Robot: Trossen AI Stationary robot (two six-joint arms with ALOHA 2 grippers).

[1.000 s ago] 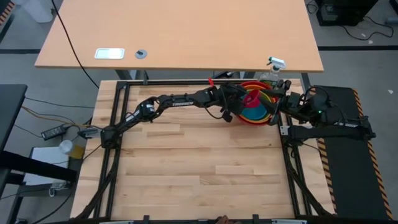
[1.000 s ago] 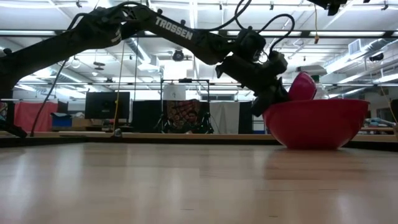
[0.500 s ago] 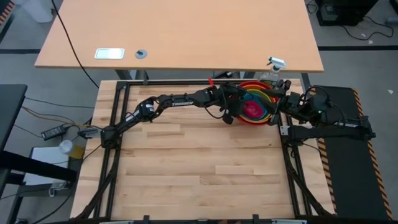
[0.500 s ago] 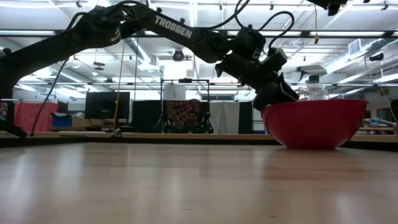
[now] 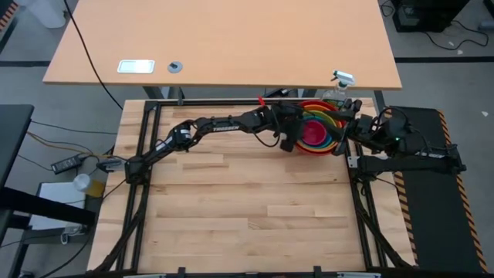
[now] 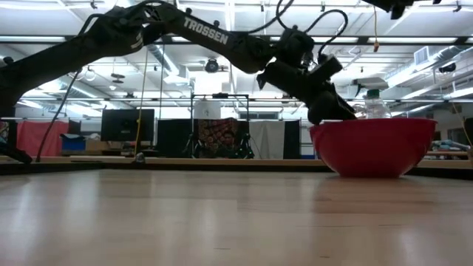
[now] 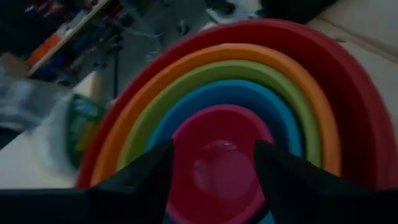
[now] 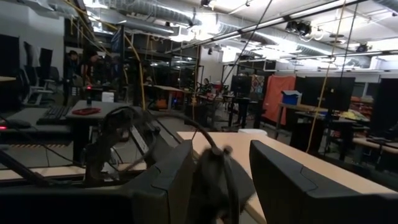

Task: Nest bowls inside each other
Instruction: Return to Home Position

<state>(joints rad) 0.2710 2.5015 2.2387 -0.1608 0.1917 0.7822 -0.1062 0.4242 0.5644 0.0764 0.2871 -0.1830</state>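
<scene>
The bowls sit nested in one stack at the table's far right. The red bowl (image 5: 330, 147) is outermost, then orange (image 7: 186, 65), lime green (image 7: 205, 78) and blue (image 7: 186, 106). The magenta pink bowl (image 7: 221, 162) lies upright at the centre. In the low view only the red bowl (image 6: 373, 148) shows. My left gripper (image 7: 212, 162) hovers open over the stack's left rim, a finger on either side of the pink bowl in its wrist view, touching nothing. My right gripper (image 8: 221, 165) waits open at the table's right edge, beside the stack.
A clear bottle (image 5: 340, 83) stands just beyond the stack at the table's far edge and rises behind the red bowl (image 6: 373, 103). A light wooden desk (image 5: 224, 38) lies past the far edge. The table's left and near parts (image 5: 239, 208) are bare wood.
My left gripper has opened and let go of the pink bowl while rolling its wrist, staying in place. The pink bowl, held tilted above the red bowl's rim a second ago, has dropped into the blue bowl and now lies level inside the stack.
</scene>
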